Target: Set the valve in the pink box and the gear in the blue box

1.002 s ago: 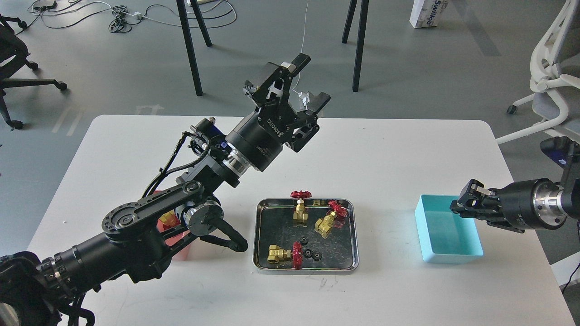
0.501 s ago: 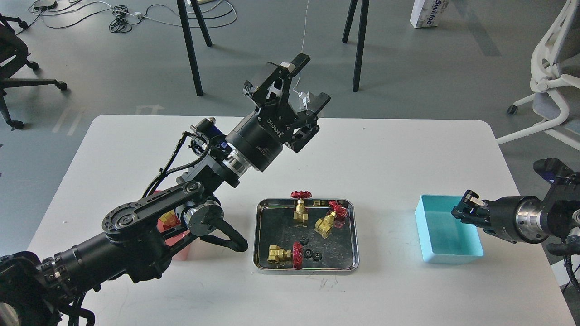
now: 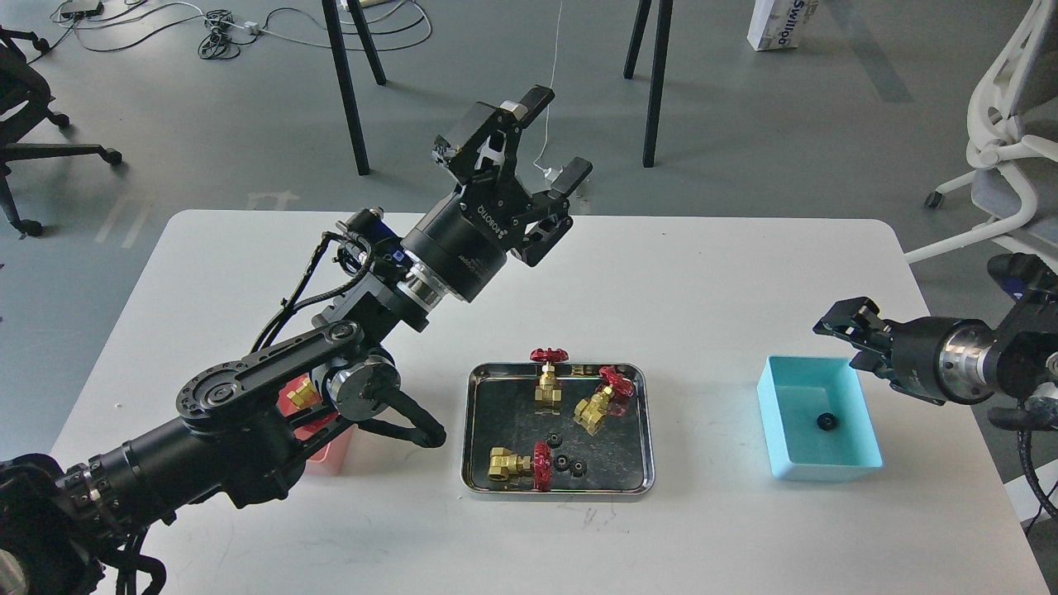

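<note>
Head view: left gripper (image 3: 552, 140) raised over the table's (image 3: 702, 264) far edge, jaws wide, empty. Right gripper (image 3: 836, 325) just above the blue box's (image 3: 777, 438) far corner — jaws spread. Gear (image 3: 825, 421) inside that box. Valve (image 3: 304, 395) in pink box (image 3: 324, 457) — three more on the tray (image 3: 473, 430).

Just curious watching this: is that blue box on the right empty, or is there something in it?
Not empty. One small black gear lies on the floor of the blue box; nothing else shows inside.
</note>
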Robot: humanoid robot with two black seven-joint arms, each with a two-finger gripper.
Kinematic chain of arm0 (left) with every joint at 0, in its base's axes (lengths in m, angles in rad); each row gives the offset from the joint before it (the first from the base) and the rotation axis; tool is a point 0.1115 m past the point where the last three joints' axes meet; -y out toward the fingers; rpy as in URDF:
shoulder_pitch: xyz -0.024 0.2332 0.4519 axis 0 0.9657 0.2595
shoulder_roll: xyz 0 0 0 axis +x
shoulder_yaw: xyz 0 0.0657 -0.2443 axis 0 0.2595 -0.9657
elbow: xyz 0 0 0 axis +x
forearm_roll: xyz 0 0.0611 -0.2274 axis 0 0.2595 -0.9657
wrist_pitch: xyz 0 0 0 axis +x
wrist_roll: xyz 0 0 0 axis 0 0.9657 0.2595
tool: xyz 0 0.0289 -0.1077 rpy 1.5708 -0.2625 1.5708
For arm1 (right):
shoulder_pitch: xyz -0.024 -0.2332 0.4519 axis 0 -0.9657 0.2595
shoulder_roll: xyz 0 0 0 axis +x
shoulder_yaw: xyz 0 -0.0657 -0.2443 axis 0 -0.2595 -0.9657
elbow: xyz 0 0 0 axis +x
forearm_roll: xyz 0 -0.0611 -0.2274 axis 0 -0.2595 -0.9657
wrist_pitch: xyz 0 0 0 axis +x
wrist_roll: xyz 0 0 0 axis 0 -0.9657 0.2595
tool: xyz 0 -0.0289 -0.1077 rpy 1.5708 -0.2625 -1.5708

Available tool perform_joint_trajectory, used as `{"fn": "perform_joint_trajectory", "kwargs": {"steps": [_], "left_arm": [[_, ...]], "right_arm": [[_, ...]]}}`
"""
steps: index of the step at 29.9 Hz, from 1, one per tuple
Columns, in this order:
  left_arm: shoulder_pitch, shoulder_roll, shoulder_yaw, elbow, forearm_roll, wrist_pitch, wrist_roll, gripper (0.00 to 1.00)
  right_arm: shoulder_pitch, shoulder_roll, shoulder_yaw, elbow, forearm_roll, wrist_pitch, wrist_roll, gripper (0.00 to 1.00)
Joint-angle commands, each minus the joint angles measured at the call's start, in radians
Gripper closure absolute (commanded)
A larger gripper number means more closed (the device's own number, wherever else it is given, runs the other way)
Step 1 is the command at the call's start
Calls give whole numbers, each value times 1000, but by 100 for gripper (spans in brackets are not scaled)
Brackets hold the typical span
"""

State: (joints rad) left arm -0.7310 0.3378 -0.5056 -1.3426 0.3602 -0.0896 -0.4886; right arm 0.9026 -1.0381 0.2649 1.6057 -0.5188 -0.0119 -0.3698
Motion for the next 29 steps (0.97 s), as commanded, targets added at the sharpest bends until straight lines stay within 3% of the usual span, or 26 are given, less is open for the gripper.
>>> {"fn": "perform_joint_trajectory", "kwargs": {"steps": [1, 4, 6, 9, 11, 13, 16, 24, 29], "left_arm": [[-141, 133, 47, 43, -139, -7, 0, 11], [-282, 206, 122, 135, -249, -67, 0, 11], [-358, 216, 197, 233, -328, -119, 0, 11], [-429, 208, 307, 379, -389, -243, 0, 9], [-436, 204, 334, 453, -389, -399, 0, 8], [-432, 208, 331, 525, -389, -399, 0, 5], [-415, 208, 323, 626, -399, -399, 0, 1], [-347, 124, 187, 729, -394, -399, 0, 1], [-347, 86, 153, 732, -403, -399, 0, 1]], "right_arm": [[56, 0, 172, -58, 213, 12, 0, 6], [189, 57, 198, -192, 403, 76, 5, 4], [261, 130, 183, -303, 442, 206, 43, 4], [297, 226, 172, -516, 459, 501, 187, 4], [302, 294, 183, -651, 460, 501, 299, 4], [303, 355, 188, -797, 479, 501, 394, 3], [289, 446, 201, -958, 581, 501, 472, 3], [278, 691, 197, -1207, 645, 501, 474, 1], [253, 684, 233, -1215, 660, 501, 486, 1]]}}
